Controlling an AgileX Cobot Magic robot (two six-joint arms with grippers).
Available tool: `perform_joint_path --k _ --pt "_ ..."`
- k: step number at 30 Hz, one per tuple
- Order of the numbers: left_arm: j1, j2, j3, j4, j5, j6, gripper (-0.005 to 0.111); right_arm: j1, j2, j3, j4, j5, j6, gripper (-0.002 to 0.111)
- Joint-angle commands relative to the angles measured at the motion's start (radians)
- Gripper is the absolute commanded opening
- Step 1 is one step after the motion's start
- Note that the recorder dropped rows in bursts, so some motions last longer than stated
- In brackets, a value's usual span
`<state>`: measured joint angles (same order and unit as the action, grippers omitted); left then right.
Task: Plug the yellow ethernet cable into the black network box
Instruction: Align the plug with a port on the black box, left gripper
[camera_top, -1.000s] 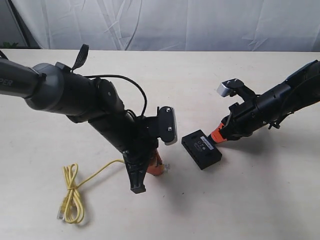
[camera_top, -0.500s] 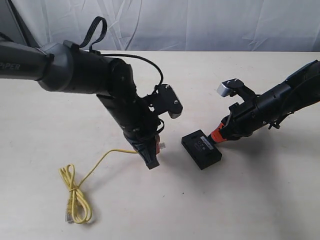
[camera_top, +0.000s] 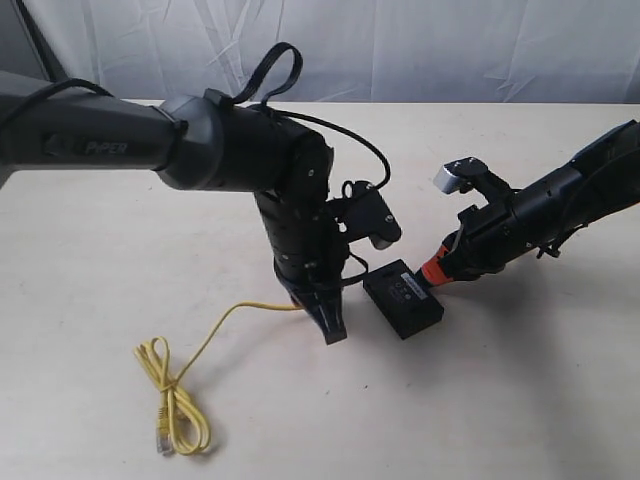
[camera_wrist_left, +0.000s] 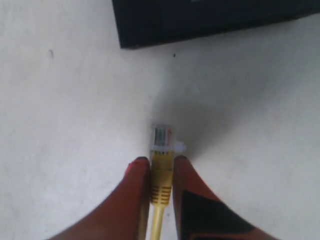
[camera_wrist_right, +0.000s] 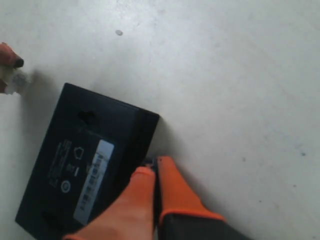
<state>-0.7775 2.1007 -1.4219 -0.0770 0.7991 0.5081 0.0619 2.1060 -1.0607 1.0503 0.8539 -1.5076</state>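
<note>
The yellow ethernet cable (camera_top: 213, 326) trails from a knotted coil (camera_top: 176, 414) at the table's front left up to my left gripper (camera_top: 330, 325). That gripper (camera_wrist_left: 162, 163) is shut on the cable's yellow boot. The clear plug (camera_wrist_left: 162, 137) sticks out past the fingertips, low over the table, a short way from the black network box (camera_wrist_left: 210, 20). The box (camera_top: 403, 298) lies flat with its white label strip up. My right gripper (camera_wrist_right: 152, 168) is shut with nothing between its orange fingers, its tips pressed against the box (camera_wrist_right: 85, 165) on the side facing away from the plug.
The left arm's thick black links and looping black cable (camera_top: 270, 60) rise over the table's middle left. A pale curtain (camera_top: 400, 45) hangs behind the far edge. The left gripper's tip and the plug (camera_wrist_right: 14, 79) show beyond the box in the right wrist view.
My left arm has swung right toward the box, carrying the plug and dragging the coil rightward. The right arm and the box have not moved.
</note>
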Motion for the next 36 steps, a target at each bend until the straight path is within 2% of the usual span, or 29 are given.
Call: perform_joint_path --k 1,36 --pt "-0.023 0.019 -0.045 0.007 0.001 -0.017 0.0 -0.001 0.005 -0.002 -0.005 -0.024 -0.007 -0.001" --pt "-0.023 0.057 -0.047 -0.038 -0.122 -0.034 0.0 -0.001 0.005 -0.002 -0.003 -0.022 -0.007 -0.001"
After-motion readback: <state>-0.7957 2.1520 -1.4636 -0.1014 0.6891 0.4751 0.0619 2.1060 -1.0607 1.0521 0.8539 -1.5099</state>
